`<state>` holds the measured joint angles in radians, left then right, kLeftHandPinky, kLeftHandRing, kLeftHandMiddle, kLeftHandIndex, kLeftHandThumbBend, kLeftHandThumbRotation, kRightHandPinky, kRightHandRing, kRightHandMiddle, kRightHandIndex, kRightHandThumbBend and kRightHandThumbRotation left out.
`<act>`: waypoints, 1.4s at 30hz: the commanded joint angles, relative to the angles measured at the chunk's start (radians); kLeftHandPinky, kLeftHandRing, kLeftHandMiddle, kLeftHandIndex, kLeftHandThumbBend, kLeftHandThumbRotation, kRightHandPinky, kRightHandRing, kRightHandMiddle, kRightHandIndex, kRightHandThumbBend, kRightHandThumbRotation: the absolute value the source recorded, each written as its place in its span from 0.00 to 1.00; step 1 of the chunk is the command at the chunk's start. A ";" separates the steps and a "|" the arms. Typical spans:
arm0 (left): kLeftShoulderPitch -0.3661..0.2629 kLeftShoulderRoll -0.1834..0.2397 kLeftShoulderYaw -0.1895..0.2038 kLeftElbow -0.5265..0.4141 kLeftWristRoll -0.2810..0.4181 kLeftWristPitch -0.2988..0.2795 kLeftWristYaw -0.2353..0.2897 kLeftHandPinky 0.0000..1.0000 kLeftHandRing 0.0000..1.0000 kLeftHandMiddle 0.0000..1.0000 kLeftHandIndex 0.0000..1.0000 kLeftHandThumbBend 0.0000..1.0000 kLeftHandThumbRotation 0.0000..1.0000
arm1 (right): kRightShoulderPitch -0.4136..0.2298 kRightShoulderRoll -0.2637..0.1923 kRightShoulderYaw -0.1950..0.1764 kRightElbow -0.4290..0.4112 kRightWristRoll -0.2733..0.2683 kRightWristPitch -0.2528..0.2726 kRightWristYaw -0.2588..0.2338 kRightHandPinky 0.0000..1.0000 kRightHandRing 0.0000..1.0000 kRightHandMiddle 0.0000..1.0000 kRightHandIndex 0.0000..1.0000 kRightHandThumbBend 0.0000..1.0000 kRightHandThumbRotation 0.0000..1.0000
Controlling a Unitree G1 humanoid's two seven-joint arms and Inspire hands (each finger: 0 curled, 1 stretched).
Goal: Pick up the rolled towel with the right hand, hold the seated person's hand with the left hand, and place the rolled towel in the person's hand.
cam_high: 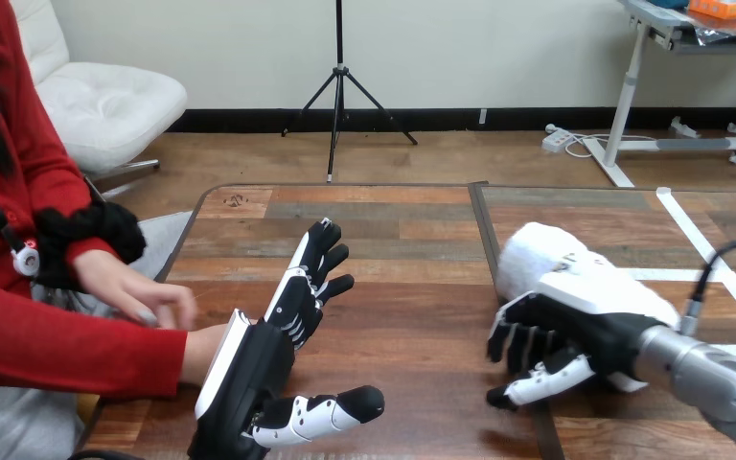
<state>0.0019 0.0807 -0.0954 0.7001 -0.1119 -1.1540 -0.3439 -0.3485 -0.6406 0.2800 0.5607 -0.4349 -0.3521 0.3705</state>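
My left hand (249,383): nearest to me; a black palm with a smooth white shell along its outer edge; fingers (318,257) straight and pointing away from me, the jointed black-and-white thumb stuck out sideways toward my right hand; spread open, closed round nothing.
Person's wrist (205,351): comes out of a red sleeve and meets the white-shelled edge of my left hand, on the side away from my right hand; it looks to be touching; whatever lies past the wrist is hidden behind my palm, so I cannot tell how it sits there.
My right hand (556,335): well apart from my left, on a silver forearm; white shell on its back; black fingers curled downward and the thumb tucked in beneath them; closed on the rolled towel.
Person's hand (139,292): beyond the wrist and outward from my left hand, apart from it; fingers loosely bent, at the table's side edge; nothing in it.
Rolled towel (537,254): white, soft and nubbly, a thick cylinder; its near part sits under my right palm, its rounded far end sticks out past my knuckles.
Table (402,249): flat wood, planks in mixed brown and grey tones; rounded far corner beyond my left fingers.
Seam (480,230): a dark straight line between my two hands, running away from me.
Tape strip (690,235): white, flat, slanting across the planks beyond my right hand.
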 commanded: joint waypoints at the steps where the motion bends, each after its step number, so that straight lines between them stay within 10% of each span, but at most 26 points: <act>1: -0.037 0.002 0.009 -0.051 -0.019 -0.003 -0.002 0.88 0.96 0.99 0.99 1.00 0.56 | -0.004 -0.048 -0.073 -0.104 0.030 0.014 -0.016 0.43 0.50 0.56 0.59 0.80 0.35; 16: -0.047 0.005 0.012 -0.043 -0.013 -0.004 -0.008 0.88 0.96 0.99 0.99 1.00 0.55 | 0.099 -0.052 -0.209 -0.427 0.161 0.197 0.071 0.42 0.49 0.54 0.57 0.82 0.32; 42: -0.080 -0.008 0.001 -0.023 -0.020 0.016 -0.029 0.89 0.97 1.00 0.99 1.00 0.55 | 0.256 -0.067 -0.391 -0.817 0.347 0.307 0.133 0.33 0.40 0.48 0.55 0.84 0.30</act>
<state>0.0020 0.0809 -0.0987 0.6979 -0.1124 -1.1406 -0.3668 -0.0878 -0.6749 0.0157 -0.0481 -0.1677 -0.0617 0.4962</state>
